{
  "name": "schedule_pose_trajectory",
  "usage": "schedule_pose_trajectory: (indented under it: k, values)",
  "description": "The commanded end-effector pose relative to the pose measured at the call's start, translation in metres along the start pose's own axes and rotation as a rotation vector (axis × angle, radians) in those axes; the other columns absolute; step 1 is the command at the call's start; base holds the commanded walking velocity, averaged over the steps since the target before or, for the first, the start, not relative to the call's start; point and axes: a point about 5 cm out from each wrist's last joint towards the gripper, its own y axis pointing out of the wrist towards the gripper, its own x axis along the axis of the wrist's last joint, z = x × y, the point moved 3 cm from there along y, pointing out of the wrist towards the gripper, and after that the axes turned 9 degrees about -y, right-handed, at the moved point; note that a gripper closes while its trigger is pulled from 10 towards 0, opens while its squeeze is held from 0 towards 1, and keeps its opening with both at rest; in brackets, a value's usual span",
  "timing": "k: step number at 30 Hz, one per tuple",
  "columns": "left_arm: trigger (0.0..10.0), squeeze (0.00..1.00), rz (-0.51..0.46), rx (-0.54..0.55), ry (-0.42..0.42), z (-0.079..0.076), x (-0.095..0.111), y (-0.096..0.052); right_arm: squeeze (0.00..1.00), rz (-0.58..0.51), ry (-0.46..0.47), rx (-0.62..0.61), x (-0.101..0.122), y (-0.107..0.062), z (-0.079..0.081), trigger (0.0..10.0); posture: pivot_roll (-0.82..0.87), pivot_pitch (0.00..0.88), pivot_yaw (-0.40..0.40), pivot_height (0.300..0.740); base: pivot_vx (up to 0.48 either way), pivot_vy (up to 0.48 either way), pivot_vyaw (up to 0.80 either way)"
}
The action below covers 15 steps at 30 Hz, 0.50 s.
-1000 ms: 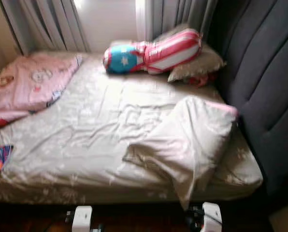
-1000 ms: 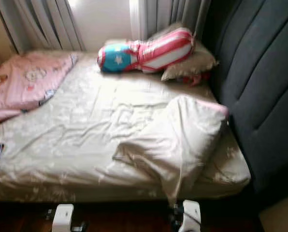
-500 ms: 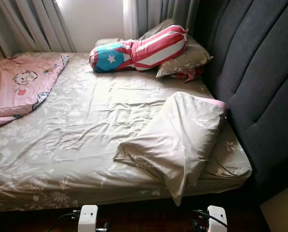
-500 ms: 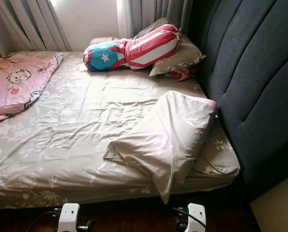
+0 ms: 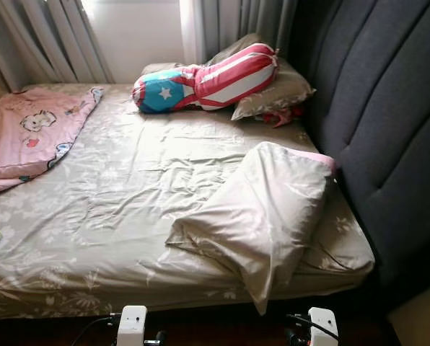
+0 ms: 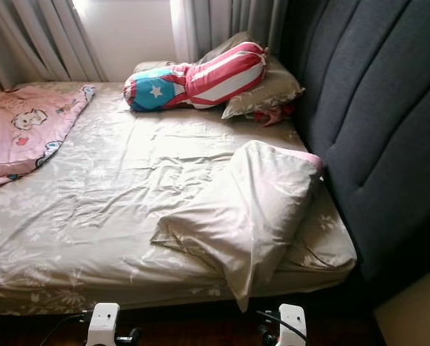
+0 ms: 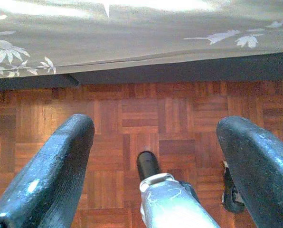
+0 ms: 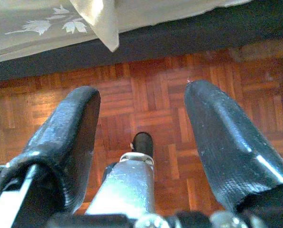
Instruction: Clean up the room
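Daylight pours in from the window (image 5: 139,32) and washes out the sheet (image 5: 150,155). Head views look sharp. The fingers (image 7: 51,175) up close seem a bit soft, floor (image 7: 132,114) past them brighter.

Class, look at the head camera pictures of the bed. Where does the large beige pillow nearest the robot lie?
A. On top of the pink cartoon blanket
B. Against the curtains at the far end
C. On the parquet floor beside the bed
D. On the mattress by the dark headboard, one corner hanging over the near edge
D: the beige pillow rests on the sheet next to the dark padded headboard, its lower corner drooping past the mattress edge.
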Motion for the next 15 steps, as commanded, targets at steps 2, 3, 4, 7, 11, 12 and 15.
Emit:
schedule_pose_trajectory:
  k: [2,3,4,7,11,12,15]
  values:
    - [10.0,0.00,0.014,0.007,-0.007,0.0028,-0.0019,-0.0003,0.00,0.007,-0.035,0.007,0.0002,0.0005,0.0018,10.0,-0.07,0.000,-0.030,0.740,0.135,0.000,0.38]
    - [10.0,0.00,0.014,0.007,-0.009,0.0025,-0.0018,-0.0002,0.00,0.007,-0.034,0.008,0.0002,0.0004,0.0018,10.0,-0.07,0.000,-0.030,0.740,0.000,0.000,0.76]
    - [10.0,0.00,0.013,0.007,-0.011,0.0022,-0.0016,-0.0002,0.00,0.007,-0.030,0.008,0.0000,0.0004,0.0020,10.0,-0.07,0.000,-0.032,0.740,0.000,0.000,0.77]
    - [10.0,0.00,0.011,0.007,-0.013,0.0018,-0.0011,0.0000,0.00,0.010,-0.007,0.003,-0.0008,0.0004,0.0019,10.0,-0.07,0.000,-0.033,0.740,0.181,0.000,0.20]
    - [10.0,0.00,0.008,0.009,-0.013,0.0020,-0.0007,0.0000,0.00,0.010,-0.009,-0.002,-0.0004,0.0005,0.0015,10.0,-0.07,0.000,-0.032,0.740,0.067,0.000,0.00]
    - [10.0,0.00,0.008,0.009,-0.013,0.0021,-0.0007,0.0000,0.00,0.010,-0.008,-0.002,-0.0004,0.0005,0.0015,10.0,-0.07,0.000,-0.032,0.740,0.000,0.000,0.00]
    - [10.0,0.00,0.007,0.009,-0.014,0.0023,-0.0008,-0.0001,0.00,0.007,-0.005,-0.002,-0.0001,0.0005,0.0018,10.0,-0.07,0.000,-0.032,0.740,0.000,0.000,0.00]
